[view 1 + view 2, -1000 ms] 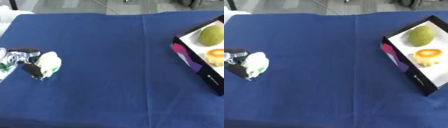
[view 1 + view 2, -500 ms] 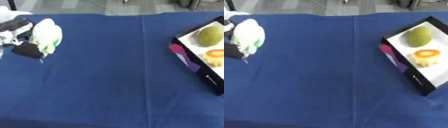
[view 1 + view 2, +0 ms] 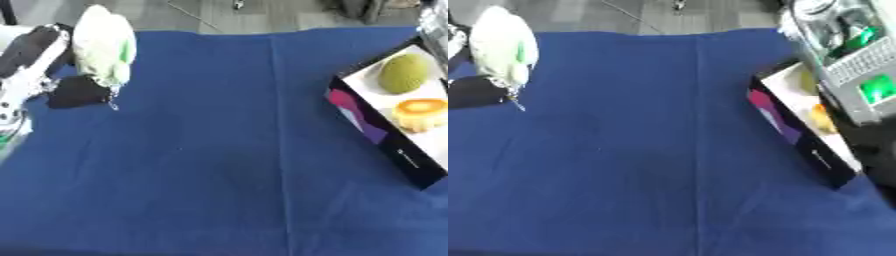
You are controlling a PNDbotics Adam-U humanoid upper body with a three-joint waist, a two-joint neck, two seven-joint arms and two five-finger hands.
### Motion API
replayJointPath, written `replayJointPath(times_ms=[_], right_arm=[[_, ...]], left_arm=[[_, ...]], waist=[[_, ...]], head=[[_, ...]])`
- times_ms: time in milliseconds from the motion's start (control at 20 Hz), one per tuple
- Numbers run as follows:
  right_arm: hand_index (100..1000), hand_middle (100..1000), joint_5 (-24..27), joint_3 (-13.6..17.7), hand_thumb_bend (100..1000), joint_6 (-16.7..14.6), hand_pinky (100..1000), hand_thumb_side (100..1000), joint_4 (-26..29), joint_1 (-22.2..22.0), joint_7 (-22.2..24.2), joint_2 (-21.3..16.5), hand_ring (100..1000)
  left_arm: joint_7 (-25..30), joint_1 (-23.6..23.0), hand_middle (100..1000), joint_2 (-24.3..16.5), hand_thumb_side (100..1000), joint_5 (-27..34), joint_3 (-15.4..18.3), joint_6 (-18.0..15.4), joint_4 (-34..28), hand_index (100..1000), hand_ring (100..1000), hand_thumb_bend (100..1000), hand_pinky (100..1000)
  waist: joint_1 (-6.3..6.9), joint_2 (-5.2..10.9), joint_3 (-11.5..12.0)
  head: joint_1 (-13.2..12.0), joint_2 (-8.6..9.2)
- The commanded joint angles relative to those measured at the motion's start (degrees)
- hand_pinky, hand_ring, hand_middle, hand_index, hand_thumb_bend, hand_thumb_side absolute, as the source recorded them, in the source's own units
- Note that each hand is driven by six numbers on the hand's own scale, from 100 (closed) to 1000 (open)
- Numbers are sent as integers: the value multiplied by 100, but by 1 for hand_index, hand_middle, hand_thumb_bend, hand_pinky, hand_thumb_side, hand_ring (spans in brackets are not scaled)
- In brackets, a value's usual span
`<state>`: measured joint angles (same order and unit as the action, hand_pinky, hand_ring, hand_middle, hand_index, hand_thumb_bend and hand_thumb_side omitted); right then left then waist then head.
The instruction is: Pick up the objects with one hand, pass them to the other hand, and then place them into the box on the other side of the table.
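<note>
The left hand point(image 3: 35, 75) holds a pale white-and-green object point(image 3: 103, 46), fingers curled round it, now lifted well above the blue surface point(image 3: 227, 165) — a second ago it sat low. Handover comes next; the box point(image 3: 398, 117) waits far right. The right hand is above the box.

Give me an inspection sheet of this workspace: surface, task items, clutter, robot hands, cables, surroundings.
Surface: table under a blue cloth, creased down the middle.
Job's things: pale white-green soft object, held above the table's left side; black-walled open box at the right edge, holding a round green fruit and an orange-topped yellow item.
Clutter: nothing seen.
Robot hands: left robot hand curled round the pale object; right robot hand above the box.
Cables: a thin one on the floor beyond the table.
Surroundings: grey floor beyond the table.
</note>
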<state>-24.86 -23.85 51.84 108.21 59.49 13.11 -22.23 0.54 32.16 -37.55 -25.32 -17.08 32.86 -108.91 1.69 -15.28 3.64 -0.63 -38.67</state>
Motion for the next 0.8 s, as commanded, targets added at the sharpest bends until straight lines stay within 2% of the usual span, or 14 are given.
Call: replayJointPath(times_ms=[50,300,550,600,800], right_arm=[[968,886,-351,-89,100,12,743,374,-101,68,339,336,875],[963,884,-668,-292,100,12,742,395,-285,25,512,827,878],[966,889,-804,-487,100,12,741,412,-428,0,650,1195,884],[972,892,-827,-524,100,12,742,401,-451,-1,682,1247,888],[978,893,-834,-612,100,12,743,466,-488,-24,795,1375,891]], left_arm=[[-405,17,511,220,425,-278,-46,-264,10,597,571,100,717],[-807,-114,510,706,405,-1027,-106,-645,153,594,568,100,711],[-979,-116,508,1039,363,-1611,-206,-915,278,589,566,100,702],[-1016,-104,506,1091,331,-1769,-213,-959,290,584,563,100,694],[-1094,-88,493,1280,278,-2473,-207,-941,406,570,549,100,668]], waist=[[11,120,21],[6,106,38],[-3,102,90],[-7,99,99],[-24,86,112]], head=[[76,8],[170,-27],[242,-46],[250,-40],[251,-23]])
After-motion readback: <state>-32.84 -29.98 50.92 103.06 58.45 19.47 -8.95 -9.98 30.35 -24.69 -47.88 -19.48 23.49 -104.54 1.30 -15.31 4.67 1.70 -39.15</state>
